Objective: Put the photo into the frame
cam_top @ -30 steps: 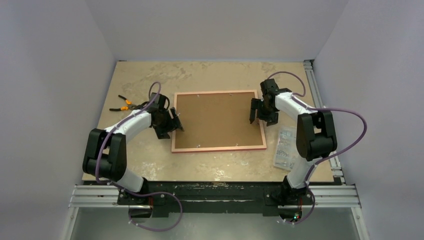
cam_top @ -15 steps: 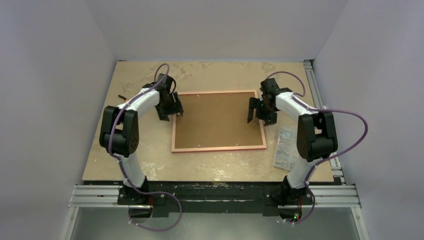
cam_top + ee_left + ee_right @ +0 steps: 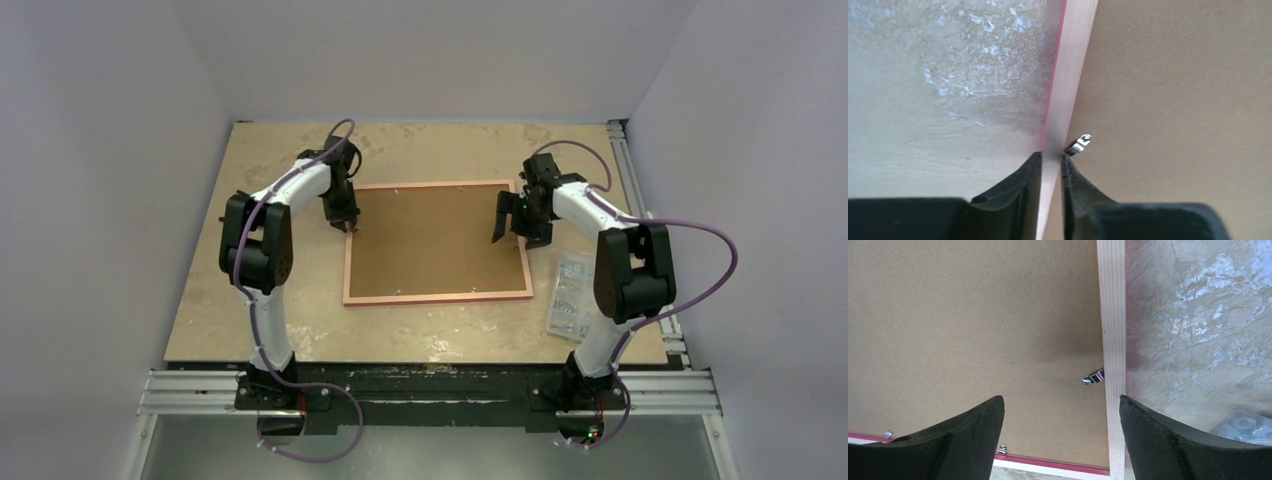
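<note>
On the table [image 3: 280, 150], the left gripper [image 3: 1051, 156] is pinched narrow on the left rail of the frame [image 3: 437, 296], which lies back-up at mid-table with the brown backing board [image 3: 435, 240] inside it, while the right gripper [image 3: 1061, 402] hangs wide over the right rail, straddling a metal tab [image 3: 1093, 377].

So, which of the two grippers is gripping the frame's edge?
The left gripper: its fingers pinch the left rail of the frame. The right gripper hangs above the opposite rail with its jaws wide apart.
</note>
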